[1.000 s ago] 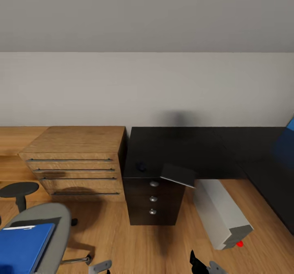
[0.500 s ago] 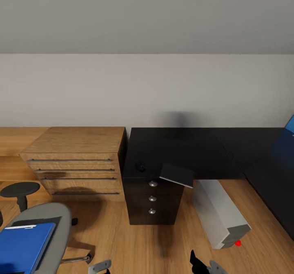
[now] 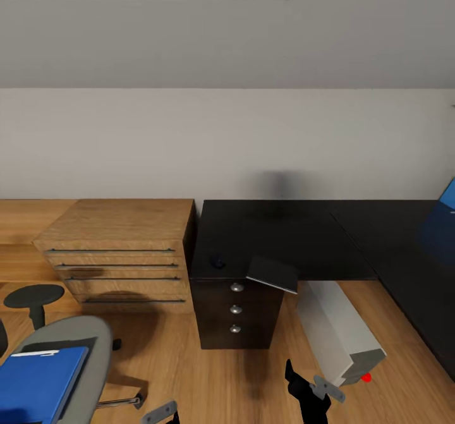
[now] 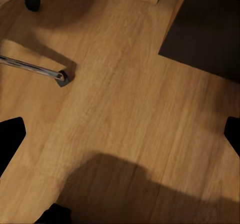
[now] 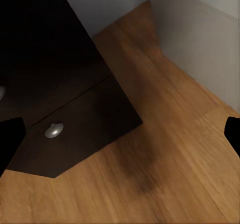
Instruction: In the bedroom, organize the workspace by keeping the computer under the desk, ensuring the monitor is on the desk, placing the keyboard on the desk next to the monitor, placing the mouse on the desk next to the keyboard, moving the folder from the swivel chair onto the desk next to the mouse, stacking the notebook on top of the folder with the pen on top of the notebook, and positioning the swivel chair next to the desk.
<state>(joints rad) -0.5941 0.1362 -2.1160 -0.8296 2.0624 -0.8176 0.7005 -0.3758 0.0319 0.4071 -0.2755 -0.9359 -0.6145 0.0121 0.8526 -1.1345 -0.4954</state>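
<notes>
The desk (image 3: 272, 231) has a glossy black top, and its dark drawers with silver knobs (image 5: 53, 130) face me. The small black mouse (image 3: 218, 261) sits near its front edge. Beside it the dark grey notebook (image 3: 273, 273) overhangs that edge. The light grey computer (image 3: 341, 326) stands on the floor just right of the drawers. At the lower left the blue folder (image 3: 38, 383) lies on the swivel chair (image 3: 79, 342). My right gripper (image 3: 309, 385) (image 5: 120, 139) hangs open low in front of the drawers. My left gripper (image 3: 159, 411) (image 4: 120, 139) is open above bare floor.
A light-wood dresser (image 3: 120, 247) with bar handles stands left of the desk. A round black armrest (image 3: 35, 296) is on the chair. A silver chair leg (image 4: 30, 66) and castor (image 4: 31, 1) lie near my left gripper. Wood floor (image 3: 253, 380) lies before the drawers.
The view has tilted slightly, shifting the whole scene down a little. My right gripper has risen further into the head view. The desk things and the folder have stayed put.
</notes>
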